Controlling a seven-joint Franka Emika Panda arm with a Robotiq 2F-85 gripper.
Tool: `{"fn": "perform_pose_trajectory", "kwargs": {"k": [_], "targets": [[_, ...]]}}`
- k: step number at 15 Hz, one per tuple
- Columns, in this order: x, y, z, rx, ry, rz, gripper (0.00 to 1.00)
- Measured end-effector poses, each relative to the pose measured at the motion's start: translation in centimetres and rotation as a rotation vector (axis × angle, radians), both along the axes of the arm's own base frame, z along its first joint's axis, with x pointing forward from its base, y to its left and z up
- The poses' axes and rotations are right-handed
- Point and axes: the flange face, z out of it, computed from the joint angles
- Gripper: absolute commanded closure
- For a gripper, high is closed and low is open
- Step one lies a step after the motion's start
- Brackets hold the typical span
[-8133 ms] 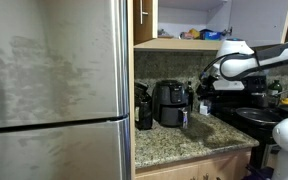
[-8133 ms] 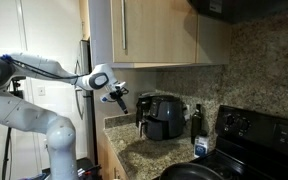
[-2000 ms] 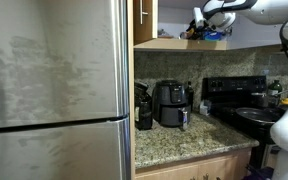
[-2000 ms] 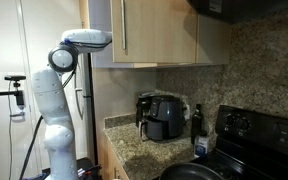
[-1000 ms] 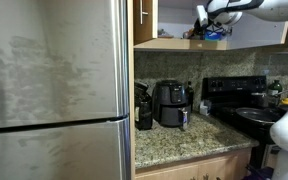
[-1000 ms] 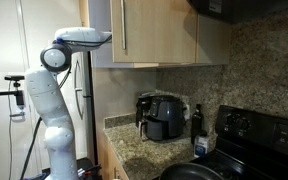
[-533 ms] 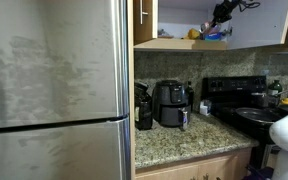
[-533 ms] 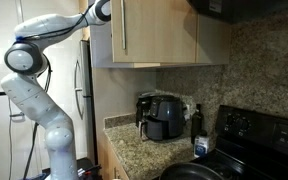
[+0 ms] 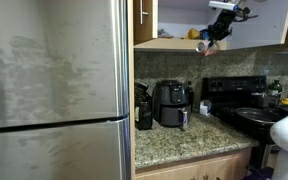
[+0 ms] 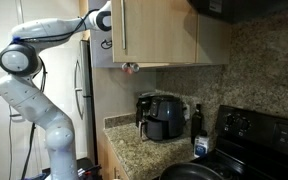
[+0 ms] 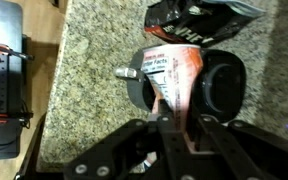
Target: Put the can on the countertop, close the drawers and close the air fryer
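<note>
My gripper [image 11: 182, 122] is shut on the can [image 11: 170, 78], a slim can with a red and white label that sticks out past the fingers in the wrist view. In both exterior views the gripper [image 9: 216, 32] [image 10: 124, 66] hangs high, just below the upper cabinet, with the can [image 9: 206, 46] [image 10: 131, 68] in it. Far below stands the black air fryer [image 9: 171, 102] [image 10: 162, 115] [image 11: 224, 85] on the granite countertop [image 9: 189, 142] [image 10: 134, 150] [image 11: 94, 70]. Whether the air fryer is open I cannot tell. The drawers are out of view.
A steel fridge [image 9: 54, 90] fills one side. The open upper cabinet shelf [image 9: 174, 44] holds several items. A black stove [image 9: 246, 108] with a pan adjoins the counter. A dark bottle [image 10: 196, 120] and a small cup [image 10: 201, 146] stand by the air fryer.
The gripper has come out of the upper cabinet and dropped below the shelf's edge with the can in it. The arm has swung along with it.
</note>
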Motion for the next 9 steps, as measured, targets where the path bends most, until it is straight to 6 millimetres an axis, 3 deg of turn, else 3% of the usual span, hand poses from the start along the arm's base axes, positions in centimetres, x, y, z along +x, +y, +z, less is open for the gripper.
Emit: {"fn": "perform_pose_trajectory", "kwargs": {"k": [1, 2, 4, 5, 6, 9], "targets": [[1.2, 1.2, -2.4, 0.017, 0.053, 0.033, 0.95], [2.3, 2.1, -4.6, 0.040, 0.101, 0.063, 0.81], [4.2, 2.4, -7.2, 0.074, 0.162, 0.082, 0.81], [4.8, 2.1, -7.7, 0.082, 0.174, 0.084, 0.81], [5.0, 1.9, -8.0, 0.087, 0.178, 0.085, 0.95], [4.9, 2.0, -8.0, 0.085, 0.181, 0.088, 0.95]]}}
